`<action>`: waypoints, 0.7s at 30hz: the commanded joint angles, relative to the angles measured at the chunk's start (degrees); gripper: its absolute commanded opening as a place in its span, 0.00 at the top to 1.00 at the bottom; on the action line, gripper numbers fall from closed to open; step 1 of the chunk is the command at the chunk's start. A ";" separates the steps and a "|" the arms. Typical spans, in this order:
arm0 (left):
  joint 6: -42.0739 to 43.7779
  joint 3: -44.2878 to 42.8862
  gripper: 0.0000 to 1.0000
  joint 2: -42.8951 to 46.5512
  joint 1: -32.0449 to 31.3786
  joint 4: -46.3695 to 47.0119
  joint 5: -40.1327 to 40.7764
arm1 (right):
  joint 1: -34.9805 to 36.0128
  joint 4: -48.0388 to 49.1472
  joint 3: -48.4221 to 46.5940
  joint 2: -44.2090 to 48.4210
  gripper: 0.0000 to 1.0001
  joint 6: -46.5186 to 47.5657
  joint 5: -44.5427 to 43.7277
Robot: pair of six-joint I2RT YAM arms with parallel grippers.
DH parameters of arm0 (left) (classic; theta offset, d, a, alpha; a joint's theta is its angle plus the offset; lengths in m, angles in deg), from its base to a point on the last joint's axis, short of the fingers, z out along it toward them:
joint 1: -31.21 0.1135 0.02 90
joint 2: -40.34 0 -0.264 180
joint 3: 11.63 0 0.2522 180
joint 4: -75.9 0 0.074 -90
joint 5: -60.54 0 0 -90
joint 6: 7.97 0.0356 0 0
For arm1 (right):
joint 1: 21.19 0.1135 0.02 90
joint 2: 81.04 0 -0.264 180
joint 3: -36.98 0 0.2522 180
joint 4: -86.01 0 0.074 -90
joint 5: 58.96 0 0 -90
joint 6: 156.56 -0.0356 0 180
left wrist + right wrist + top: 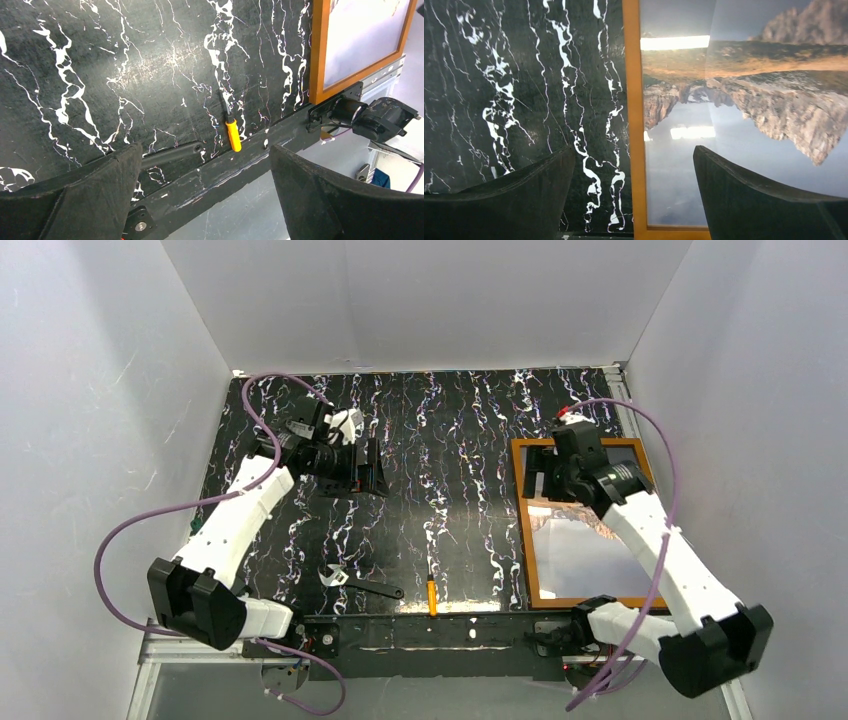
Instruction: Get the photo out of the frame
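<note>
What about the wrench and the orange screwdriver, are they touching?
Apart. The top external view shows a strip of bare table between the wrench handle and the screwdriver.

Bright, even overhead light; sharp views; strip-lamp glare across the photo (744,115)

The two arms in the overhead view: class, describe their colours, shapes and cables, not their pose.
Both the left arm and right arm have white boxy shells, chunky black joints and a looping purple cable. The fingers are broad, curved and black.
</note>
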 commanded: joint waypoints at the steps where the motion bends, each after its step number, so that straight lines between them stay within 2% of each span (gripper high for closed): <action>1: 1.15 2.50 0.00 -0.15 -0.35 -1.64 -3.74 | -0.35 3.31 -2.11 -6.53 0.07 2.81 5.17; 8: 0.42 5.18 0.00 0.17 -1.02 -0.47 -5.65 | -0.48 4.39 -3.37 -16.10 0.11 5.87 8.86; 12: 0.31 6.02 0.00 0.74 -1.71 0.03 -5.56 | -1.39 4.61 -4.18 -21.46 0.20 5.97 10.26; 21: -0.10 6.56 0.00 0.57 -4.32 0.30 -5.92 | -2.52 5.72 -4.03 -29.94 0.39 7.22 7.51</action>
